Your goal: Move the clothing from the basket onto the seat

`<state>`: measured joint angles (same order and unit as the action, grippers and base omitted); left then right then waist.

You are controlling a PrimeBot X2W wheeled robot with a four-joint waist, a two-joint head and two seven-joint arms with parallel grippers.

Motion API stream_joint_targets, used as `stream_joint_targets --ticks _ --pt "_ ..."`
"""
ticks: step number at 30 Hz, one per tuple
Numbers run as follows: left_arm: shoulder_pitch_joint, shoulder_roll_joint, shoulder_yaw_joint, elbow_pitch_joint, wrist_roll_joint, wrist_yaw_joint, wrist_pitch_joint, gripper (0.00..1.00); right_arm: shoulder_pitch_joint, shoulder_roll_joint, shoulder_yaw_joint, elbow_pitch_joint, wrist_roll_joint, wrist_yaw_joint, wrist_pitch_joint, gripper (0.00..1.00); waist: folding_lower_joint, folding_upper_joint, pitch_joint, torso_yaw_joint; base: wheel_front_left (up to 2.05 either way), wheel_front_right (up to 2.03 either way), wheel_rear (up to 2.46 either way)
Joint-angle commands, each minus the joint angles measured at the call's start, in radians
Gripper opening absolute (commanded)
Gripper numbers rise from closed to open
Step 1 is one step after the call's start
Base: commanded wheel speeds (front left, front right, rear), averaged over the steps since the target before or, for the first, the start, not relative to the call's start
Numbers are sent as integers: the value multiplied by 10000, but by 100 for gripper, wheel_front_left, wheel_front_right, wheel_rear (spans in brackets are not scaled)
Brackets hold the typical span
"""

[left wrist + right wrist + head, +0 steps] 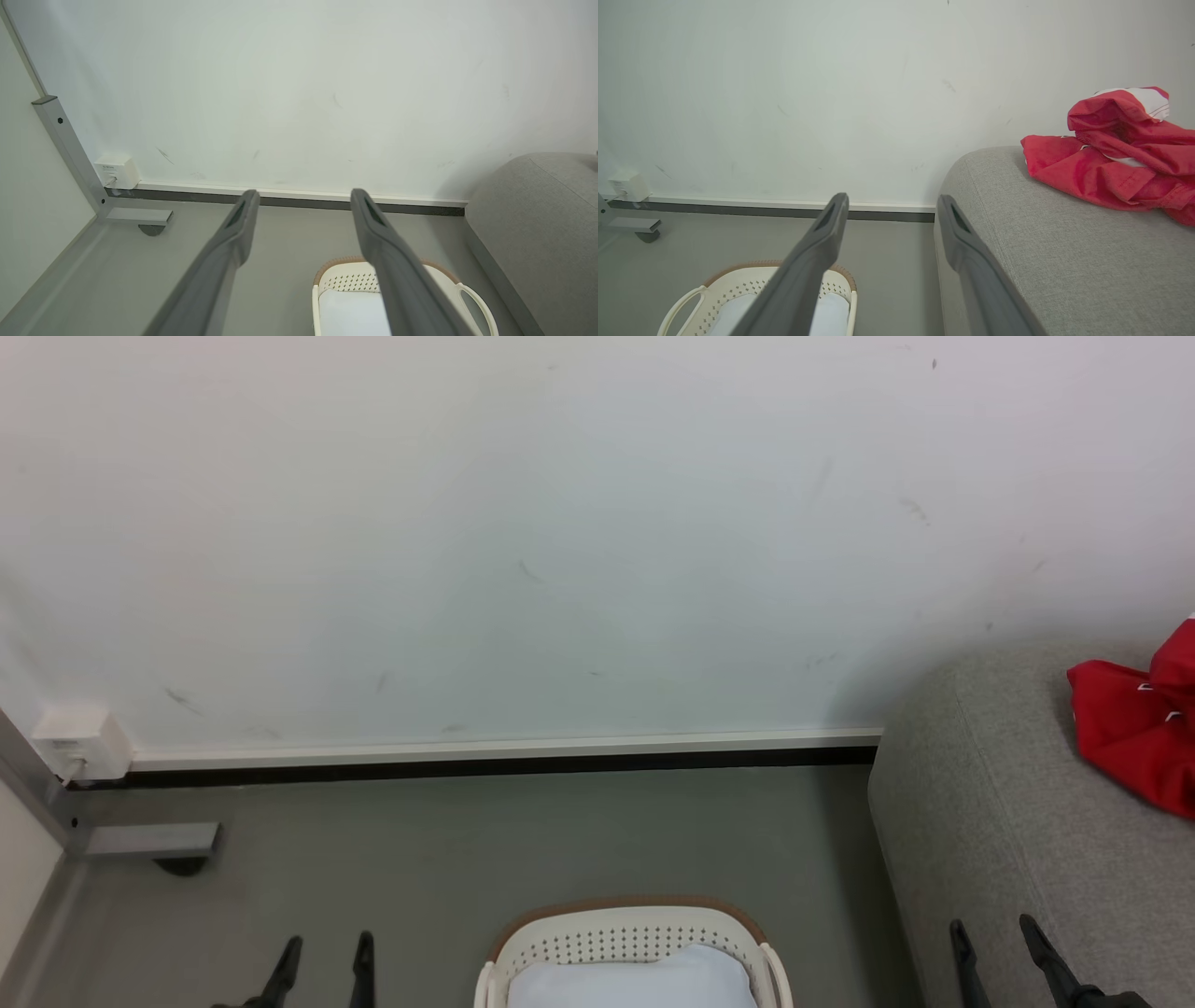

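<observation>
Crumpled red clothing point(1134, 728) point(1115, 154) with white panels lies on the light grey seat point(1008, 821) point(1064, 252) point(542, 219) at the right. The white basket point(635, 933) point(343, 280) point(738, 289) with a brown rim stands on the floor at the bottom centre, a pale bluish-white piece of clothing inside it. My left gripper point(322, 947) point(303, 196) is open and empty, left of the basket. My right gripper point(991, 929) point(891, 200) is open and empty, over the seat's near left edge.
A white wall with a dark skirting strip point(504, 761) runs behind the grey floor. A white socket box point(79, 742) and a grey metal frame foot point(149, 845) sit at the far left. Open floor lies between the basket and the wall.
</observation>
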<state>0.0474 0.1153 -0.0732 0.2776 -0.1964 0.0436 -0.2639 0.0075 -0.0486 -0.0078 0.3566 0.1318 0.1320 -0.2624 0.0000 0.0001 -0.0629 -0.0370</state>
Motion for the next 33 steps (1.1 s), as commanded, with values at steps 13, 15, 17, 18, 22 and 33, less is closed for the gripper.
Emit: stream_joint_targets --ticks 13,15,17,18,22,33 --pt "-15 -182 215 403 -108 -151 110 0 75 56 -99 277 216 0 130 0 0 -1 -10 -61 0 0 0" --pt "-104 -195 312 430 -498 -197 260 0 -2 53 -169 281 627 -1 274 0 0 -1 1 -54 0 0 0" --pt "-158 -207 370 418 -895 -243 378 0 -44 50 -202 245 1042 -1 385 0 0 -1 11 -47 0 0 0" --pt "-178 -213 390 404 -1091 -264 427 0 -57 48 -212 220 1246 -1 434 0 0 -1 16 -44 0 0 0" --pt "-239 -236 451 332 -1856 -350 599 0 -101 43 -235 109 2036 -2 601 0 0 -1 38 -30 0 0 0" --pt "-425 -296 631 180 -3759 -564 1047 0 -257 27 -327 -129 4005 -4 1052 0 0 -1 97 9 0 0 0"
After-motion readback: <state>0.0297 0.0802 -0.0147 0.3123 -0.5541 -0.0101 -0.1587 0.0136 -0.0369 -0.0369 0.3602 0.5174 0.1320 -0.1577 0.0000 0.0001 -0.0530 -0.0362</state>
